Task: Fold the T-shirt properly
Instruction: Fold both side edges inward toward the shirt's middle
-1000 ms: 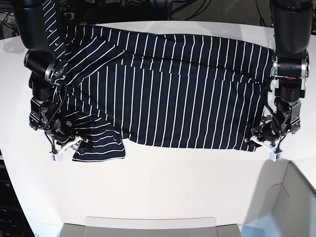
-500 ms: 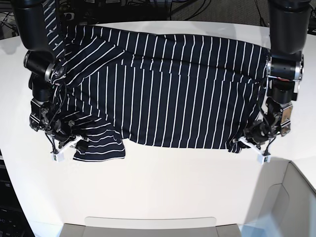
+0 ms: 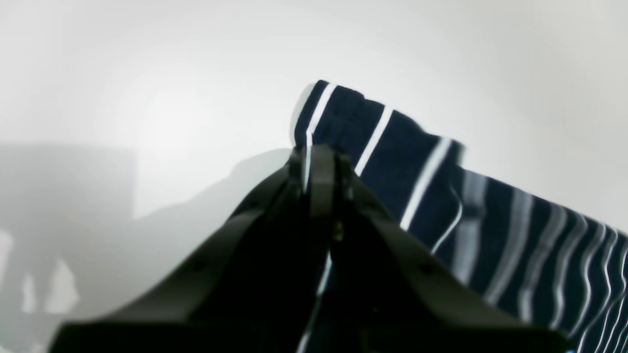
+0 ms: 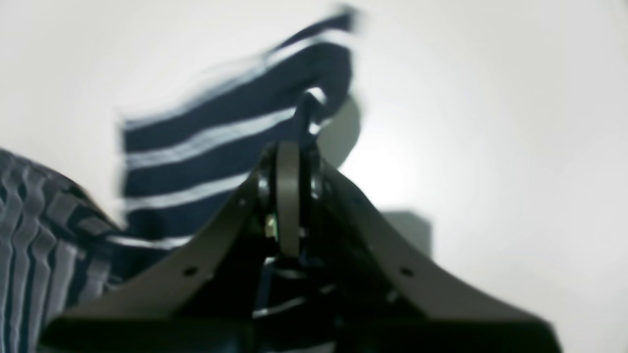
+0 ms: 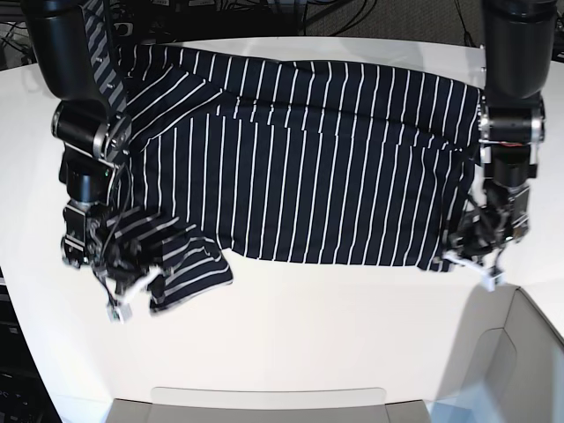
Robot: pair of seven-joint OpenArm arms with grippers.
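Both sets of jaws now clamped shut on cloth where a second ago they stood wide: left gripper (image 5: 465,258) pinching the near sleeve of the T-shirt (image 5: 308,167) at its collar end, right gripper (image 5: 132,289) biting the bunched hem at the other end. Shirt spread across the white table (image 5: 291,335), striped side up, sleeve corner already tugged slightly nearer. Looks like grasping finished and lifting for the first fold next, judged from the paired grips
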